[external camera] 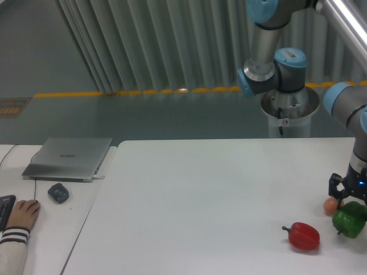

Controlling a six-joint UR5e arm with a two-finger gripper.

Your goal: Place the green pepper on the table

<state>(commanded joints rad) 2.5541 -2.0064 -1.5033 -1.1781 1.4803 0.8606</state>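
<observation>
Your pincer (348,200) hung at the far right edge of the table (218,195), its dark fingers pointing down onto the top of the green pepper (350,221). You could see the pepper directly beneath the fingers, touching them, low against the white tabletop; whether it rested on the surface or hung just off it could not be told. How wide the fingers stood was also unclear, since the dark body hid them, so you could not tell if they had hold of the pepper. An egg (331,205) sat just left of the pincer, touching the pepper's upper left side. A red pepper (303,236) lay near, to the left and a little forward. On the pale desk (51,229) at left you had a closed laptop (69,158), a mouse (58,192) and a person's hand (24,213).
</observation>
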